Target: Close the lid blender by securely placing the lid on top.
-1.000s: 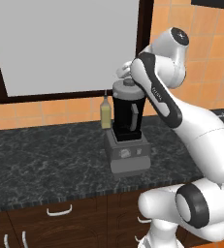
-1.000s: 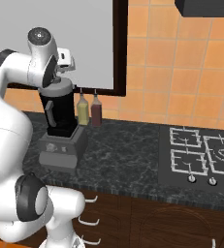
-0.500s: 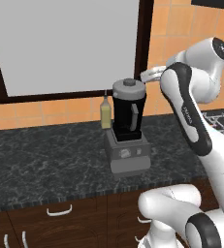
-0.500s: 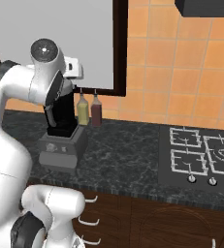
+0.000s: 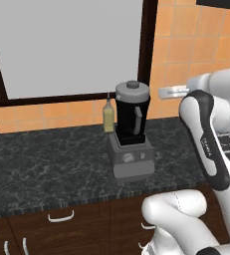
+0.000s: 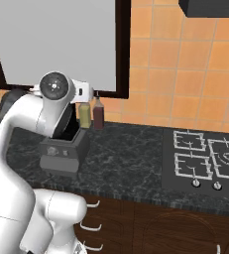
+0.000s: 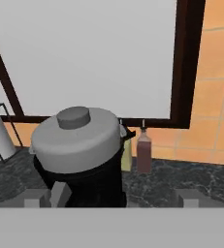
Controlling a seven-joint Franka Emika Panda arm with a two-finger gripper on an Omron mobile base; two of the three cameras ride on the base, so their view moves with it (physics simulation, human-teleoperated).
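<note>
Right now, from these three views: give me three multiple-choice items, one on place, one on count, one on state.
1. Where is the lid?
A. on the blender jar
B. on the counter
C. in the gripper

2. How many bottles stand behind the blender?
A. one
B. two
C. four

3. How does the lid sit on the jar?
A. upside down
B. knob up, covering the mouth
C. hanging half off

Answers:
1 A, the grey cap tops the black jar.
2 B, the right base view shows a yellowish bottle and a brown bottle.
3 B, the hand view shows its knob on top and its rim over the jar.
</note>
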